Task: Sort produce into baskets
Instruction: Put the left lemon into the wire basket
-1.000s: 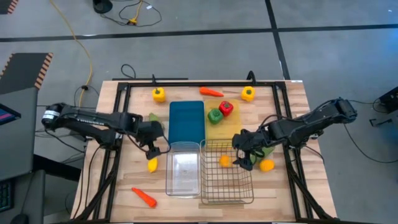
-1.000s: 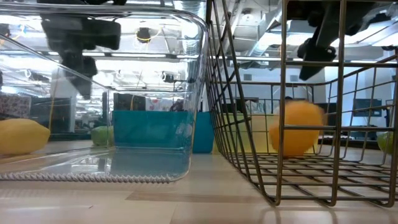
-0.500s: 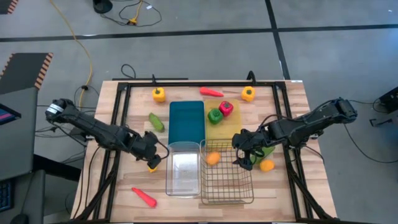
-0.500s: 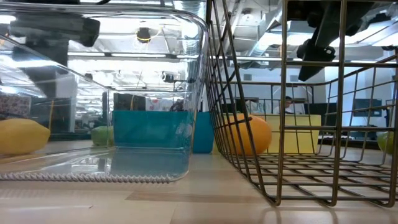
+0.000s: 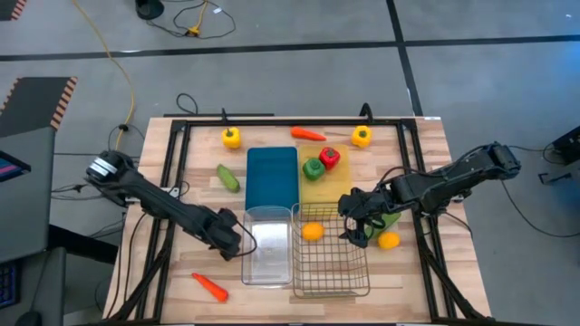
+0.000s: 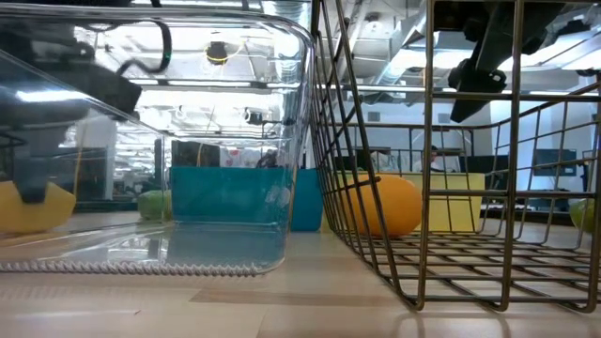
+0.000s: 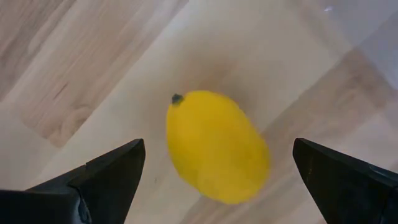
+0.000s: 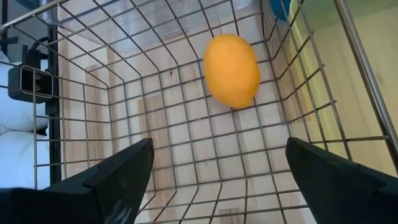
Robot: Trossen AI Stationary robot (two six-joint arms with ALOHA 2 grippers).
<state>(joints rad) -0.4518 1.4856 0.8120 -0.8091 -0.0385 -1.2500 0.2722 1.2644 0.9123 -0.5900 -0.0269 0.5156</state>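
Left gripper point(image 7: 214, 180) reaches low beside the clear plastic bin point(image 5: 268, 244), jaws wide, straddling the smooth yellow lemon point(image 7: 216, 146) on the wood table point(image 5: 426, 154). Right gripper point(image 8: 214, 186) hovers over the wire-mesh basket point(image 5: 331, 254), jaws wide; a rounded orange point(image 5: 312, 231) lies inside at its far left.

Wooden table point(image 5: 412, 145) with black frame point(image 5: 177, 136), yellow cable point(image 5: 113, 59) on grey floor point(image 5: 471, 81), striped ramp point(image 5: 32, 100) at left.
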